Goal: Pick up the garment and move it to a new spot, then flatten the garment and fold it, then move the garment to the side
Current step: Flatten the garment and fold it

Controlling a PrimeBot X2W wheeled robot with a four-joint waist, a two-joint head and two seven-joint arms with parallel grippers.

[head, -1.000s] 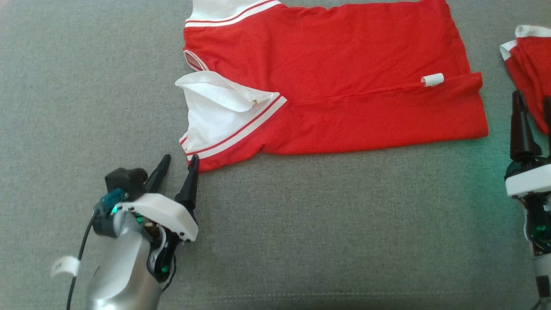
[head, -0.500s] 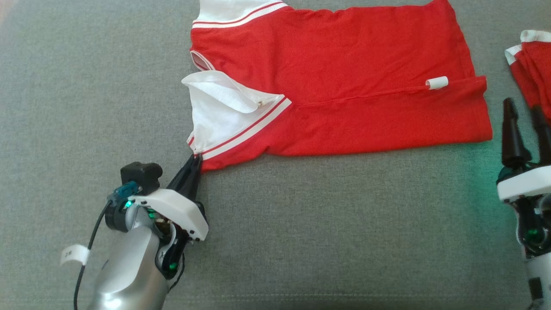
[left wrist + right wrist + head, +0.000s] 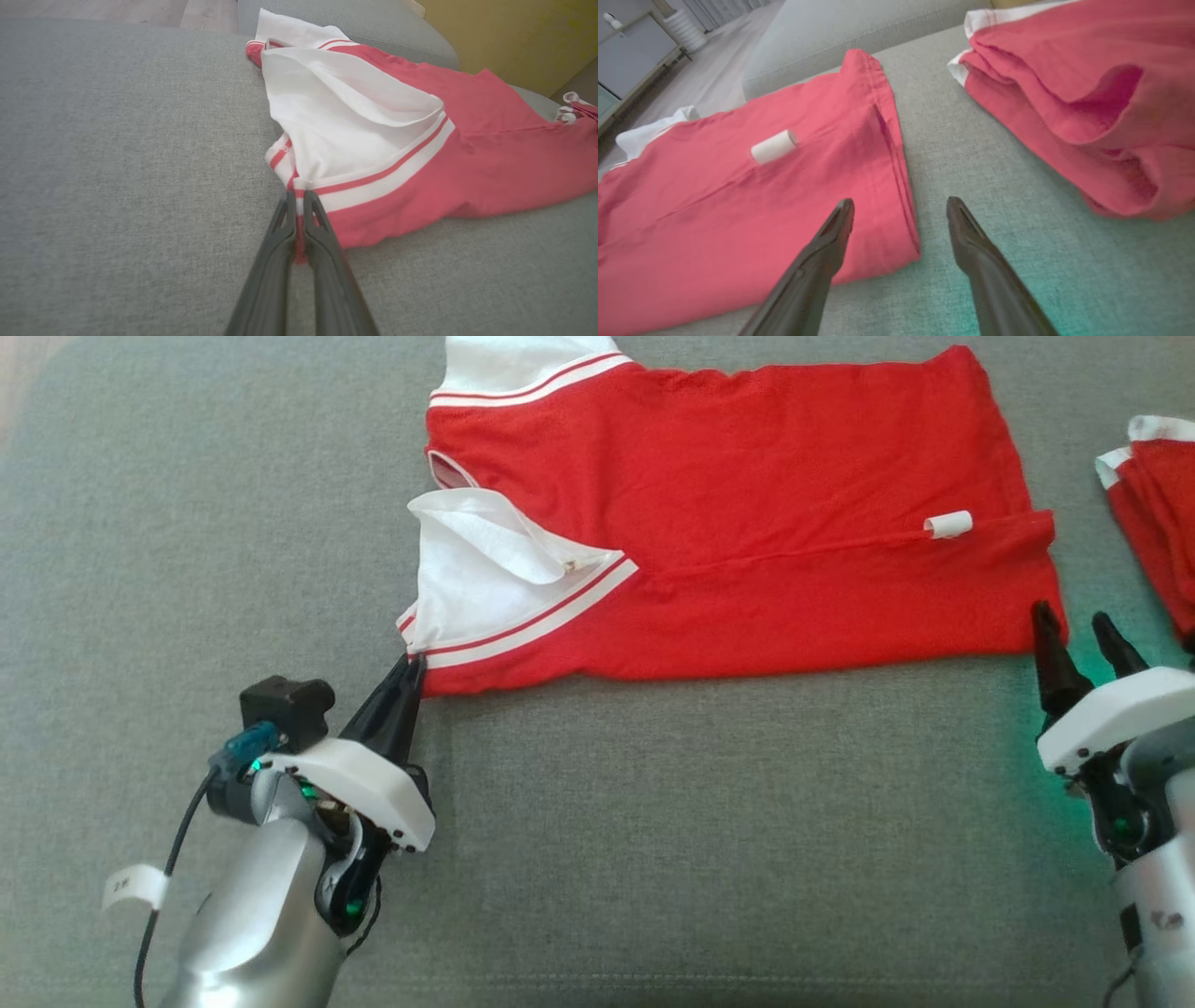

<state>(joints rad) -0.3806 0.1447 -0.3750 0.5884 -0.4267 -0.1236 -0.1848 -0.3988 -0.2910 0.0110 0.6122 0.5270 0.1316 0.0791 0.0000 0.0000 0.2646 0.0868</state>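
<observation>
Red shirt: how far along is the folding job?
Done: the red shirt lies spread flat, apparently folded once lengthwise. In hand: the left tool is shut on its near sleeve corner; the right tool hovers open at the hem corner. Left: further folding, then moving it aside.

The red shirt is soft, matt knit cloth, finely creased. Its sleeve panel, at the nine o'clock end, is smoother white cloth edged with red-and-white striped trim. The rolled white tag near three o'clock looks like paper or stiff fabric (hard to say which). The sofa cushion is coarse grey woven upholstery, matt. The left gripper and right gripper have matt dark plastic fingers and white semi-gloss plastic housings. The left forearm is glossy silver. The folded red garment at three o'clock is matt cloth too. The floor looks like pale wood.
</observation>
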